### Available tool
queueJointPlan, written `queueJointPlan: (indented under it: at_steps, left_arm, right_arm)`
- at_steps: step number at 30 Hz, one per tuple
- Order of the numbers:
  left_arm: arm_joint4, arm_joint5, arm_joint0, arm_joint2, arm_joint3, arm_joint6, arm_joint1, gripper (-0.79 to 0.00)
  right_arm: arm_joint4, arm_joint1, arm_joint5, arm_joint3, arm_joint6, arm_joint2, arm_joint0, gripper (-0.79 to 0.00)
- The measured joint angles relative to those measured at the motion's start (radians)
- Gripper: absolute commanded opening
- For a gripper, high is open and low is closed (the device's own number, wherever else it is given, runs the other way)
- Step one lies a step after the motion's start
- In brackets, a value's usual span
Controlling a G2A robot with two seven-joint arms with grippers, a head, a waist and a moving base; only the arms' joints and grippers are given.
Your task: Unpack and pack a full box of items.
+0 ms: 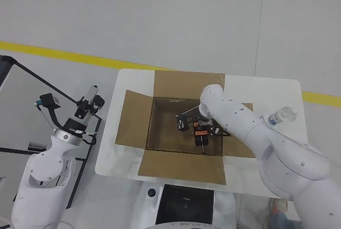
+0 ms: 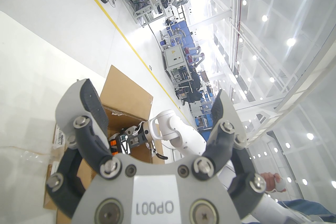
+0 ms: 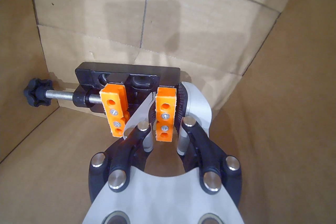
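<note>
Inside the open brown cardboard box (image 1: pixel 130 121), the right gripper (image 3: pixel 166 110) clamps one orange block (image 3: pixel 165 97) of the small black screw vise (image 3: pixel 126 74) on the box floor, so the next move is probably a straight lift clear of the walls, while the left gripper (image 2: pixel 155 101) hangs wide open.

The box (image 1: pixel 188 86) stands mid-surface (image 1: pixel 273 91), the vise (image 3: pixel 126 75) inside toward its right wall, the right gripper (image 3: pixel 169 96) on it. A bottle (image 1: pixel 282 116) lies right of the box.

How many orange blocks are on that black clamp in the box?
2. One orange block sits on the clamp's screw-handle side; the second block is pinched by the right gripper. Both are inside the cardboard box.
</note>
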Motion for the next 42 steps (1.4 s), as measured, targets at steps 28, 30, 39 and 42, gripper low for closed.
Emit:
queueJointPlan:
  at_steps: [28,30,39,42]
  left_arm:
    - [0.0,0.0,0.0,0.0,0.0,0.0,0.0,0.0]
    - [0.0,0.0,0.0,0.0,0.0,0.0,0.0,0.0]
    - [0.0,0.0,0.0,0.0,0.0,0.0,0.0,0.0]
    - [0.0,0.0,0.0,0.0,0.0,0.0,0.0,0.0]
  right_arm:
    - [-0.101,0.517,0.049,-0.903,-0.313,0.32,-0.089,-0.785]
    - [-0.102,0.582,0.061,-1.017,-0.264,0.424,-0.173,-0.785]
    - [-0.038,0.775,0.11,-1.381,-0.126,0.925,-0.609,-0.785]
    - [-0.021,0.812,0.147,-1.461,-0.098,1.102,-0.772,-0.785]
